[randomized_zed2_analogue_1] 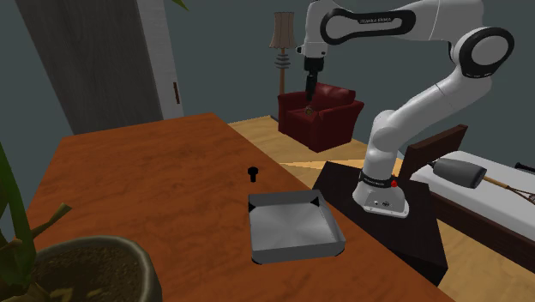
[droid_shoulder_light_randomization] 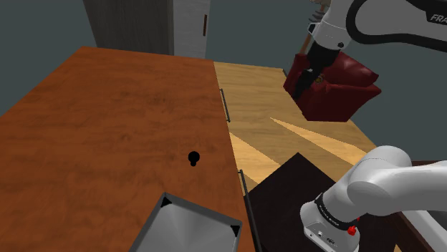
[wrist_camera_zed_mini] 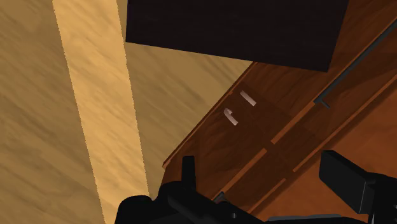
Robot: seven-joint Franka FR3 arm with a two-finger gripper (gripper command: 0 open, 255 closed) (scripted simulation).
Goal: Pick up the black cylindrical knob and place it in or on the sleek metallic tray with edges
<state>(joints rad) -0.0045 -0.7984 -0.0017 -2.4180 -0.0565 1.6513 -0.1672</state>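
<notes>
Item: black knob [droid_shoulder_light_randomization: 193,157], small and round-headed, set on the reddish-brown wooden table [droid_shoulder_light_randomization: 100,129], near the grey tray [droid_shoulder_light_randomization: 159,230] but apart from it, nothing touching it. The tray, square with raised edges, is placed at the table's side nearest the dark stand [droid_shoulder_light_randomization: 283,197]. The gripper [randomized_zed2_analogue_1: 309,96] is held high, beyond the table's edge and well apart from knob and tray, pointed downward and seen against a red armchair [randomized_zed2_analogue_1: 334,116]. Its fingers [wrist_camera_zed_mini: 347,181] are spread apart, with nothing between them; beneath them the wrist view shows light wooden floor and the table's drawer fronts. Also listed: a floor lamp [randomized_zed2_analogue_1: 281,39] and a potted plant [randomized_zed2_analogue_1: 90,270].
</notes>
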